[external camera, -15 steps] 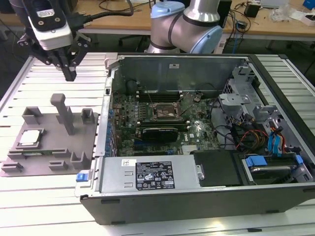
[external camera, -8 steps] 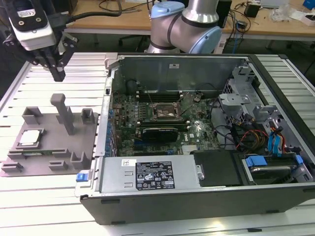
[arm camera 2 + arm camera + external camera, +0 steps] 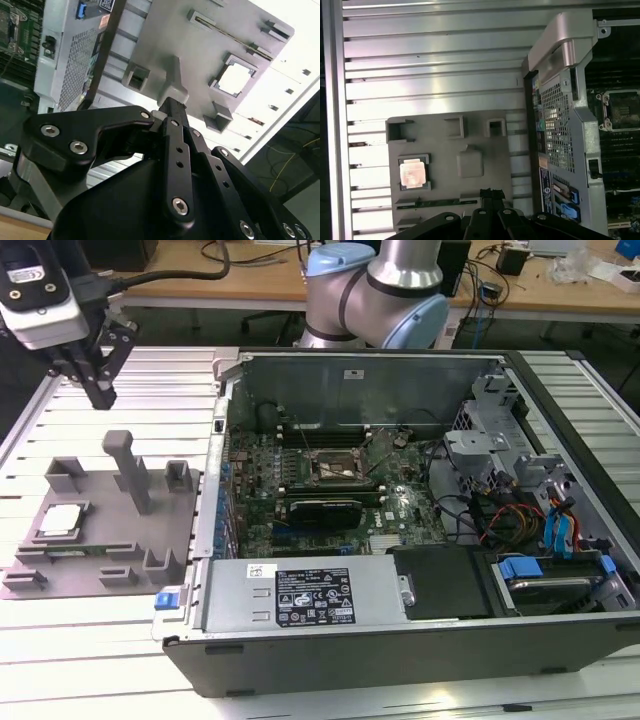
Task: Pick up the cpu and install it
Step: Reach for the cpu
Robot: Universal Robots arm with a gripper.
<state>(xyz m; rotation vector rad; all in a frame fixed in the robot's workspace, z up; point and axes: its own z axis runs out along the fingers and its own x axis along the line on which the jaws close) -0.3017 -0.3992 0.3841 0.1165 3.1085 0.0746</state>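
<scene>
The cpu (image 3: 60,520) is a small pale silver square lying in a recess at the exterior view's left of the grey fixture plate (image 3: 110,540). It also shows in both wrist views, cpu (image 3: 235,79) and cpu (image 3: 413,174). My gripper (image 3: 103,398) hangs above the slatted table behind the plate, well apart from the chip, its black fingers closed together on nothing. In the second wrist view the gripper (image 3: 172,102) points at the plate's upright post. The dark socket (image 3: 335,468) with a metal frame sits on the motherboard inside the open case.
The open computer case (image 3: 230,390) stands at the exterior view's right of the plate, with a power supply (image 3: 305,595) at the front and drive bays (image 3: 550,530) at the right. A tall post (image 3: 130,475) rises from the plate. The arm's base (image 3: 375,290) stands behind the case.
</scene>
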